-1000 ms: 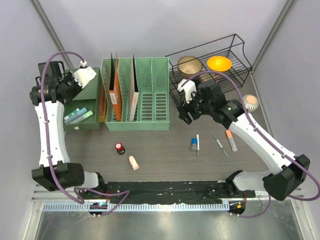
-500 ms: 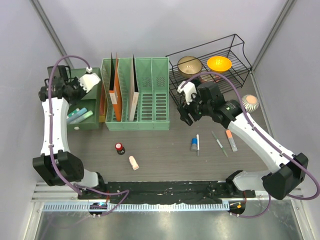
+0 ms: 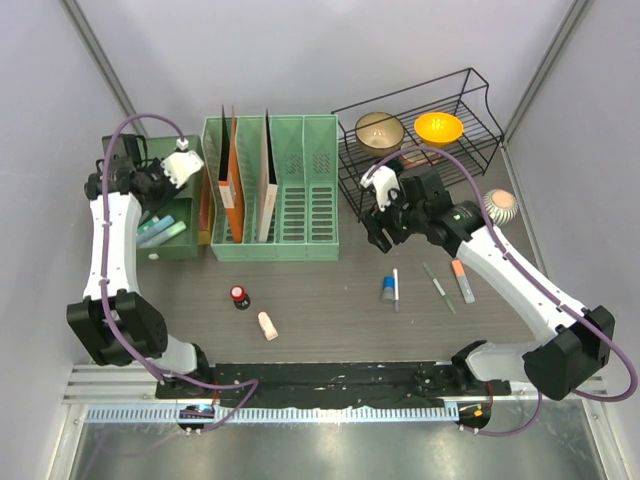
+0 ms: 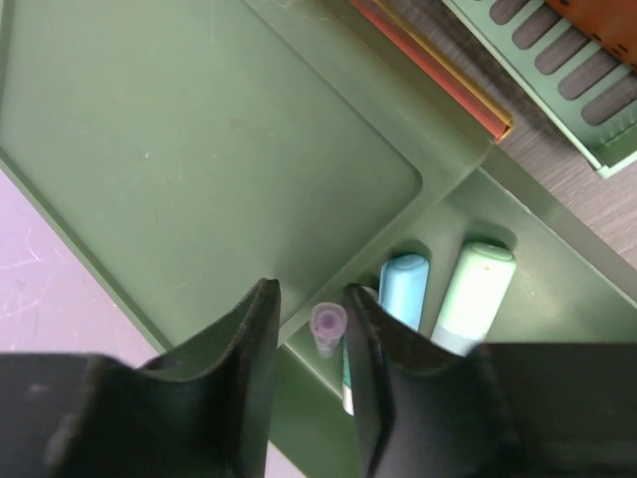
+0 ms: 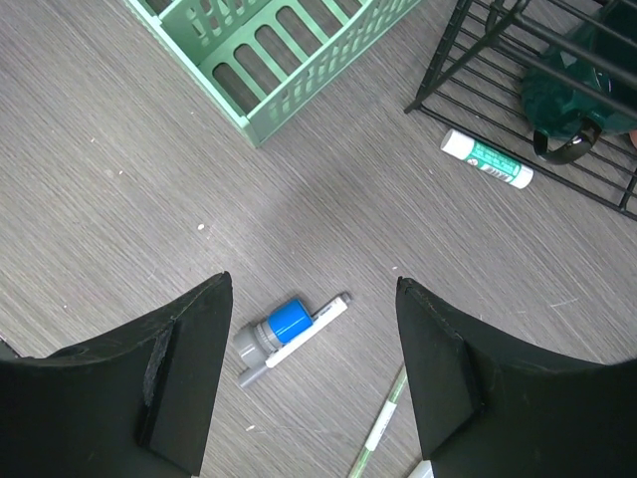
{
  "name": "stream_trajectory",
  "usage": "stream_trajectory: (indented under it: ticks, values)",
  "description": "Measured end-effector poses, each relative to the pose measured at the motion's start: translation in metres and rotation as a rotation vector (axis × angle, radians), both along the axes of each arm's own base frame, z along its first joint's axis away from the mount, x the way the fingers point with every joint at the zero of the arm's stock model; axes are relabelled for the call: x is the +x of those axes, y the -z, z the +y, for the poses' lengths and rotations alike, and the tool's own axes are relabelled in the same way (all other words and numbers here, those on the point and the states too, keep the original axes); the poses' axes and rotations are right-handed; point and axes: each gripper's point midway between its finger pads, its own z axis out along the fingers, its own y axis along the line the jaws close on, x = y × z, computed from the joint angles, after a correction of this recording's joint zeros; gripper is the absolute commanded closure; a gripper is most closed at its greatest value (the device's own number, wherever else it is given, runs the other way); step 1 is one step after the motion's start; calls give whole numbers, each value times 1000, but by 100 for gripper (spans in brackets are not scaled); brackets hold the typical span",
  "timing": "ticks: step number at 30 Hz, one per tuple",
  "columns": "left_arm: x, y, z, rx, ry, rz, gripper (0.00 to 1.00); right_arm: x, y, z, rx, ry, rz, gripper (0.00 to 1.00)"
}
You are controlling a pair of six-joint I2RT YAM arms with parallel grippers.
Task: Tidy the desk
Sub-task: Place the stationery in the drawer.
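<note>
While the left claw [image 4: 309, 299] hangs narrowly parted over the dark green organizer [image 4: 199, 149], far left, the right claw [image 5: 314, 289] gapes wide and empty above the counter [image 5: 100, 229].

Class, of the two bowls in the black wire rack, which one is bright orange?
The right-hand bowl in the overhead view glows orange; the left-hand bowl beside it is dull tan.

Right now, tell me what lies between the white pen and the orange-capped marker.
A thin green-and-white pen lies on the desk between the white pen and the orange-capped marker, touching neither; the top external view shows it.
</note>
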Motion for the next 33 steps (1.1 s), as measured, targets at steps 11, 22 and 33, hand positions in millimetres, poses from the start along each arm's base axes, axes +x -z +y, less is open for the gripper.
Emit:
stream_trajectory:
  ticks: [11, 22, 33]
  values:
    - [4, 1, 1, 12, 12, -5, 25, 4, -2, -10, -2, 33, -10, 29]
    - [-2, -18, -8, -30, 14, -54, 0, 25, 13, -76, -85, 267, 38, 32]
    - [-18, -82, -38, -228, -35, -208, 0, -3, 94, -159, -233, 453, 311, 41]
